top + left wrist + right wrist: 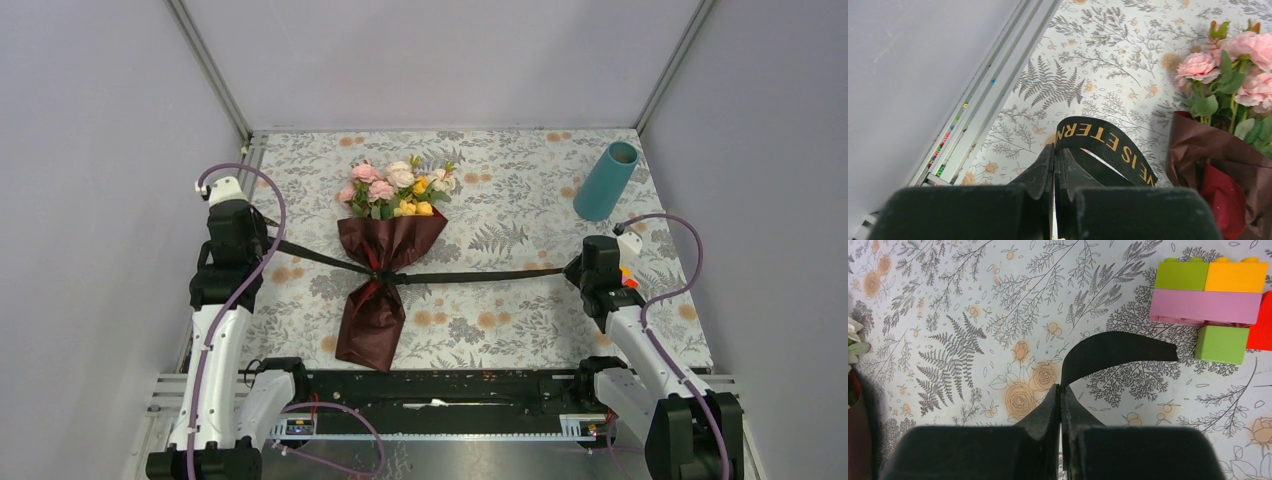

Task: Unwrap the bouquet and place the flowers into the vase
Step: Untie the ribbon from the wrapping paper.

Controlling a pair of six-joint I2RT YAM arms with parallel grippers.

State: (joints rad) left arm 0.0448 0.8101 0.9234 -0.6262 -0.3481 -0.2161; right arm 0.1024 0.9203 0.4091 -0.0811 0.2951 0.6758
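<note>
bouquet (392,238): crinkled matt paper | ribbon (1105,141): woven cloth, matt | block toy (1205,305): smooth plastic | vase (606,182): smooth, matt

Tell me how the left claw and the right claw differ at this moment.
The left claw pinches the black ribbon where gold letters show; the right claw pinches an end that looks plain black. The left claw is beside the pink flowers; the right claw is beside the block toy. Shared: both are shut on the ribbon, which runs straight from each to the knot on the bouquet.
</note>
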